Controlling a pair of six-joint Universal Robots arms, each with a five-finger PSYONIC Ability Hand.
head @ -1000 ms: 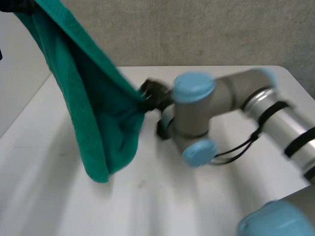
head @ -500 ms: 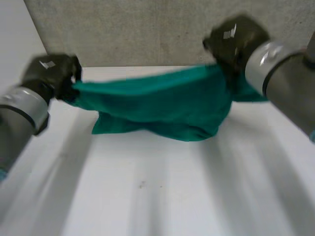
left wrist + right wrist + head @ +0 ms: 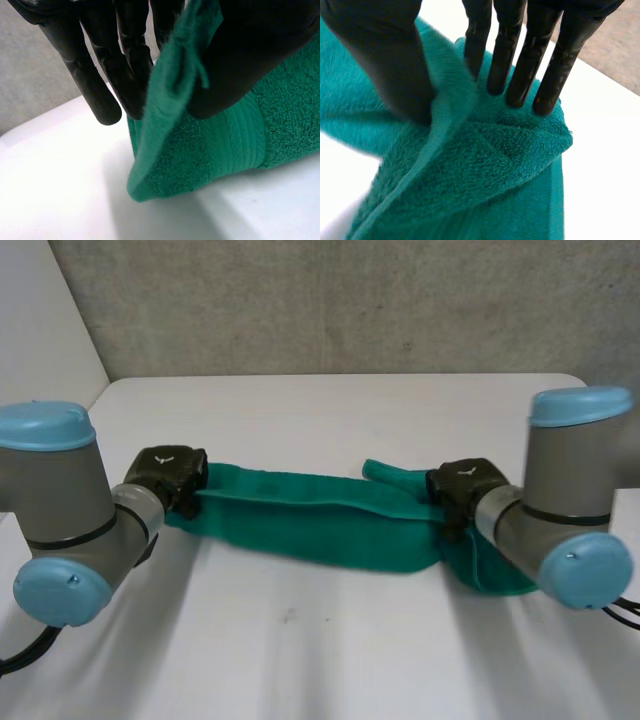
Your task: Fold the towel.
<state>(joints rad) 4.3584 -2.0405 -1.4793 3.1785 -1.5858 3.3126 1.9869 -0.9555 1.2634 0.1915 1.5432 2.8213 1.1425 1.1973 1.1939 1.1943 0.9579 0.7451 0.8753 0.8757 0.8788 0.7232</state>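
Observation:
The green towel (image 3: 320,515) lies on the white table (image 3: 330,640) as a long, bunched strip stretched between both hands. My left hand (image 3: 165,475) holds its left end; in the left wrist view the towel's edge (image 3: 170,100) is pinched between the thumb (image 3: 250,50) and the fingers (image 3: 100,75), with the corner hanging down to the table. My right hand (image 3: 462,488) is at the right end. There a raised fold of the towel (image 3: 450,105) stands between the thumb (image 3: 380,55) and the straight fingers (image 3: 520,65), whose tips touch the cloth.
A grey wall (image 3: 350,300) runs behind the table's far edge. Bare white tabletop stretches in front of the towel and behind it. Both arms' wrist joints are low at the table's sides.
The towel was held up in the air, then pulled out between both hands; now it is down on the table, and both arms have lowered and spread apart.

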